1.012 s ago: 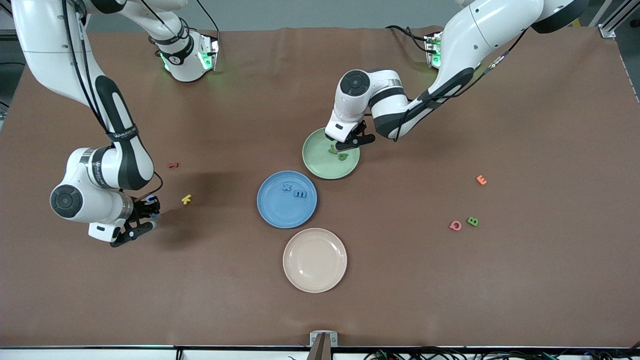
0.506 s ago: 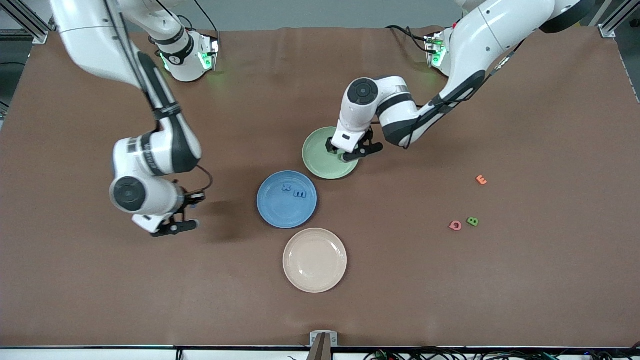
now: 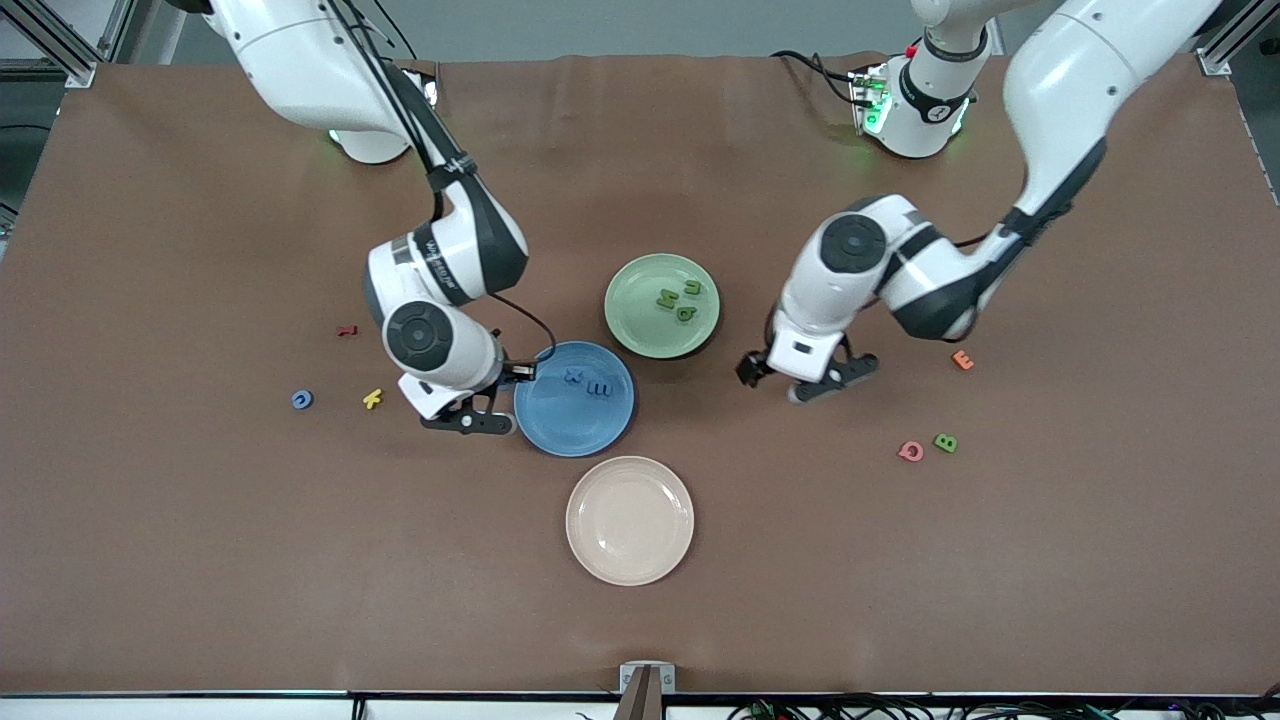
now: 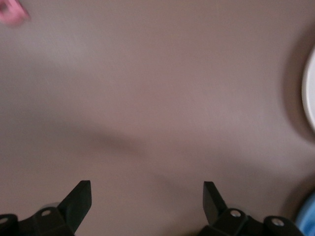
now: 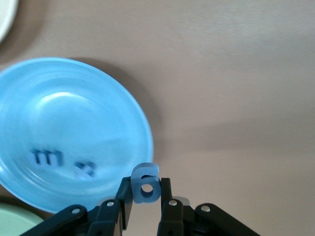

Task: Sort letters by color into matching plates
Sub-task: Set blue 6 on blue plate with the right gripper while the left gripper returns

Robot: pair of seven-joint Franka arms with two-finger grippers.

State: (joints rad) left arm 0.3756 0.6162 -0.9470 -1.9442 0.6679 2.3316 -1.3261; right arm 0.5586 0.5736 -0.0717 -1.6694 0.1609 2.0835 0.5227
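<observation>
A small blue foam letter (image 5: 144,184) sits pinched between the fingers of the right gripper (image 3: 478,408), which hangs over the table at the rim of the round blue plate (image 3: 560,430); two blue letters (image 3: 587,382) lie in that plate. Three green foam letters (image 3: 678,299) rest in the pale green round plate (image 3: 635,330). The left gripper (image 3: 812,379) hovers with fingers spread wide and empty over bare brown table (image 3: 900,560) between the green plate and a green letter B (image 3: 945,442).

Green plate (image 3: 640,340) holds three green letters (image 3: 678,298); blue plate (image 3: 560,425) two.
</observation>
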